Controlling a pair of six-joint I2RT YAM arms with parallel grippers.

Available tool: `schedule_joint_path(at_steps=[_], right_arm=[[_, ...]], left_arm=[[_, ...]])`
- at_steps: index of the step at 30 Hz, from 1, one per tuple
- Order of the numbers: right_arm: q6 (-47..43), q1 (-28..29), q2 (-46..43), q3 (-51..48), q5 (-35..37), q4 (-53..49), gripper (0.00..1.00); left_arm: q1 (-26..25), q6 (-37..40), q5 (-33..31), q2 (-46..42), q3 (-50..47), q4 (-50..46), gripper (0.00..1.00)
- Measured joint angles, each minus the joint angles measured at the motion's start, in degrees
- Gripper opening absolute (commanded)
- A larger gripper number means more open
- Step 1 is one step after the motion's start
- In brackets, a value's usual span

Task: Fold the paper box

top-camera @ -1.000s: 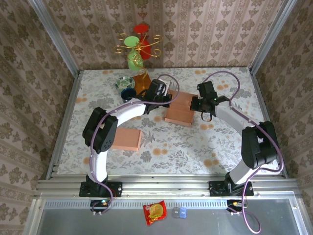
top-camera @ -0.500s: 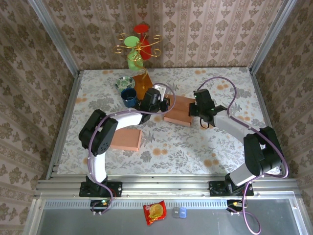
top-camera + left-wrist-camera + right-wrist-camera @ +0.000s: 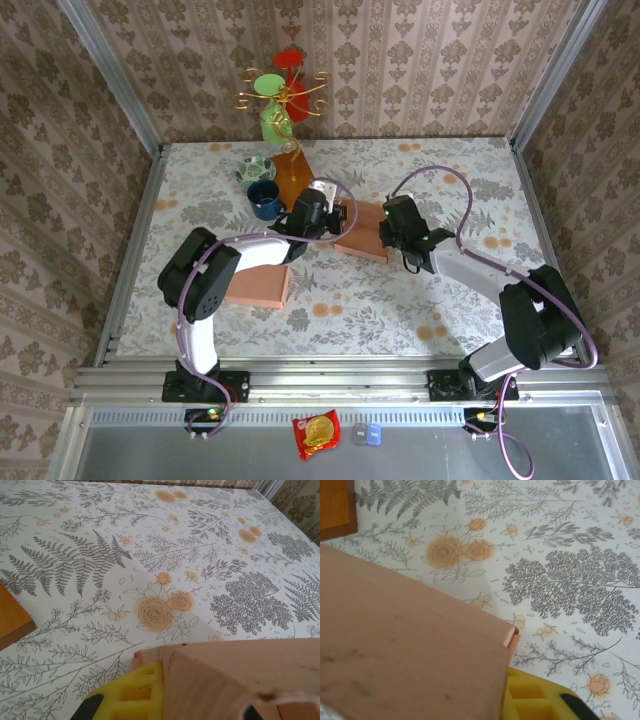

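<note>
The paper box (image 3: 362,228) lay mid-table on the floral cloth (image 3: 420,290), between the two arms, its far edge partly covered by them. The left gripper (image 3: 333,221) was at its left edge; from the left wrist, a box wall stood tight against the yellow pad (image 3: 132,692), with a dark shape, cut off by the frame, on the wall's other side, so the fingers looked pinched on the cardboard. The right gripper (image 3: 384,230) met the box's right edge. From the right wrist, one broad brown panel hid the lower left of the view; a single yellow pad (image 3: 530,697) showed just beside the panel's corner, the other finger was hidden, and I could not tell whether that pincer was spread or gripping. A second flat brown box (image 3: 258,285) lay under the left arm, partly covered. A blue cup (image 3: 263,198) stood behind
</note>
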Motion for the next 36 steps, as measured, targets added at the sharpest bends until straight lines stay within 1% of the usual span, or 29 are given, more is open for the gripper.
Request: schedule_joint_path(at_steps=[3,8,13,17,20,26,31,34,36], right_arm=[[3.6,0.4,-1.2,1.6,-2.1,-3.9,0.38],[11.2,0.4,-5.6,1.8,-6.2,-7.7,0.55],[16.6,0.5,-9.8,0.5,-10.9,-9.2,0.61],[19.8,0.5,-10.5,0.5,-14.6,-11.6,0.73],[22.7,0.0,-11.5,1.4,-18.1,-15.0,0.72],[30.5,-3.6,-12.6,4.2,-29.0,-18.7,0.71],[34.4,-5.7,-15.8,5.8,-34.0,-21.1,0.70],[36.4,-9.9,-18.8,7.4,-36.2,-22.1,0.68],[37.7,-14.1,-20.4,8.3,-37.7,-22.3,0.66]], left_arm=[[-0.9,0.0,-1.3,-0.4,-0.4,-0.3,0.00],[-1.8,0.0,-2.2,-0.4,-0.6,-0.2,0.00],[-2.9,0.3,-3.4,-0.5,-0.6,-0.3,0.00],[-3.3,0.4,-4.0,-0.5,-0.6,-0.3,0.00],[-3.3,0.7,-4.6,-0.5,-0.6,-0.5,0.00],[-3.5,1.2,-5.3,-0.6,-0.6,-0.7,0.00],[-3.7,1.6,-5.5,-0.6,-0.6,-0.7,0.00],[-3.7,2.0,-5.5,-0.6,-0.6,-0.7,0.00],[-3.7,2.3,-5.6,-0.6,-0.6,-0.7,0.00]])
